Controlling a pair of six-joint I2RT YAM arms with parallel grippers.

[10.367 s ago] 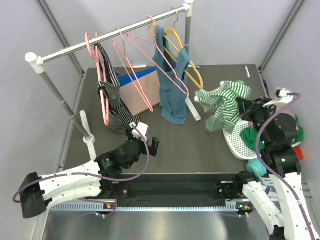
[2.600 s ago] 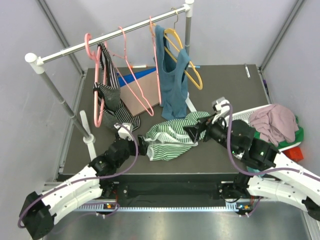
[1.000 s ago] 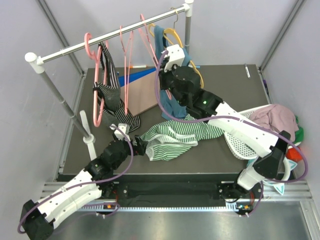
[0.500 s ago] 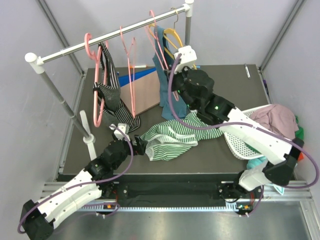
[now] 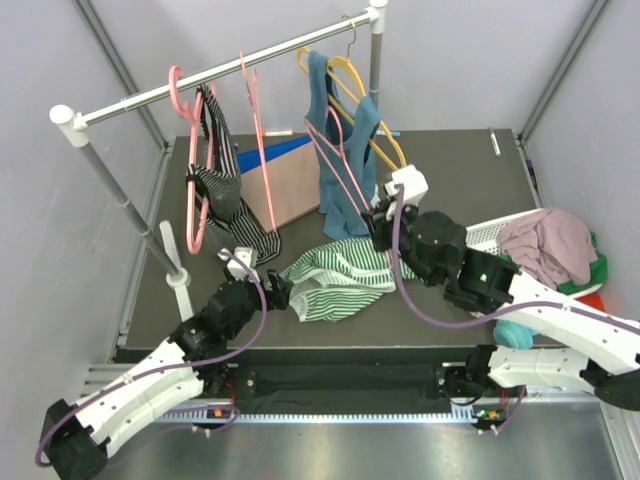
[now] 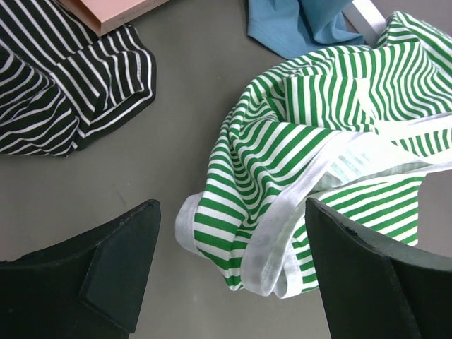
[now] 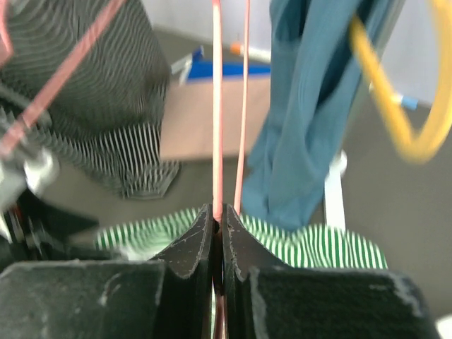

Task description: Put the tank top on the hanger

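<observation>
Hovering left hand [image 6: 233, 212]: released, fingers spread either side of the near white-trimmed edge of the tank top [image 6: 296, 141], above the bench [image 5: 450, 160].
Tank top: crumpled on the bench between both arms, below the hanging teal top [image 5: 335, 185].
Hanger [image 7: 216, 106]: thin pink wire, rising in front of the teal top.
Right hand [image 7: 217, 220]: clenched on the hanger wire, above the tank top's right end.

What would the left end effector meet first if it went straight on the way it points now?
Most likely the tank top: its white-trimmed edge lies ahead, between the open fingers of the left end effector.
</observation>
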